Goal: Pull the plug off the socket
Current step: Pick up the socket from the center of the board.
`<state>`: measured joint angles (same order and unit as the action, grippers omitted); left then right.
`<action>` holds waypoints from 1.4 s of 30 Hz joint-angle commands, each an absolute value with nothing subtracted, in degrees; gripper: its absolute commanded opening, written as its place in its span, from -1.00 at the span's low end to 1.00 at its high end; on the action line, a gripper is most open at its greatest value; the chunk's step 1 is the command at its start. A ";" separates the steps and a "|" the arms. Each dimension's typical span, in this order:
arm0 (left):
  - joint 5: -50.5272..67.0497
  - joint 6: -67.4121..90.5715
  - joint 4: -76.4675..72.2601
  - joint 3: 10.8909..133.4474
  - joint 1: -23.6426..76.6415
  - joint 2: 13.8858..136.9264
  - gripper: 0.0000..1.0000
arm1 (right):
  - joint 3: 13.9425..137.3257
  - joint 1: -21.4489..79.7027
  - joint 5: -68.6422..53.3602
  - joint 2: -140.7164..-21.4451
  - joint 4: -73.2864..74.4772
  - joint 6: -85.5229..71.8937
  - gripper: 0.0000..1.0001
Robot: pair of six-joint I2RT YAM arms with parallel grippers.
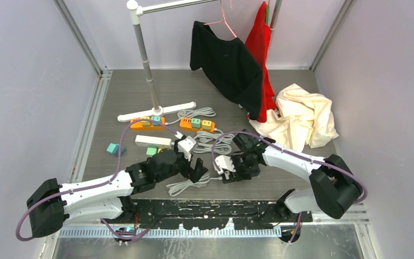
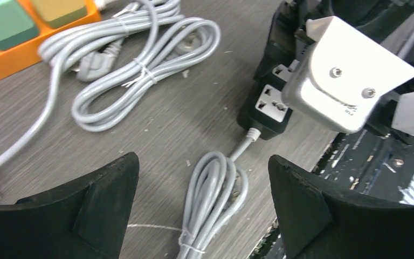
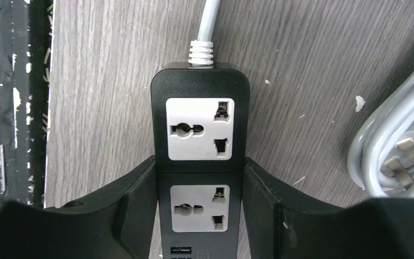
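A black power strip [image 3: 199,97] lies on the grey wood table, its grey cord leaving the far end. My right gripper [image 3: 199,162] straddles it, both fingers pressed against its sides. Its two white sockets [image 3: 198,128] that show are bare; the plug is hidden or out of view. In the top view the right gripper [image 1: 242,170] sits on the strip near the table's front. My left gripper [image 2: 205,178] hangs open above the strip's coiled grey cord [image 2: 215,199], holding nothing, just left of the strip [image 2: 267,110].
Two orange power strips [image 1: 147,123] [image 1: 197,124], a white strip [image 1: 153,141] and grey cable bundles [image 2: 140,70] lie behind. A clothes rack base [image 1: 156,111], hanging black and red garments and a cream cloth [image 1: 302,116] stand at the back. The black perforated front edge [image 3: 11,108] is close.
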<state>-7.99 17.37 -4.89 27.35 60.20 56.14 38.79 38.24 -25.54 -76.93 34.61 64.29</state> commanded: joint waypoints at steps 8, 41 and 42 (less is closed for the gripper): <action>20.09 33.50 -22.25 31.14 51.38 68.57 0.84 | 44.40 35.71 -33.51 -68.74 44.54 67.33 -0.97; 48.81 49.98 -33.61 48.22 51.68 102.81 -0.67 | 45.25 35.25 -31.83 -64.41 39.43 59.84 -0.97; 48.95 50.02 -33.69 48.06 51.68 102.50 -0.88 | 45.06 35.32 -31.29 -64.37 39.11 59.61 -0.97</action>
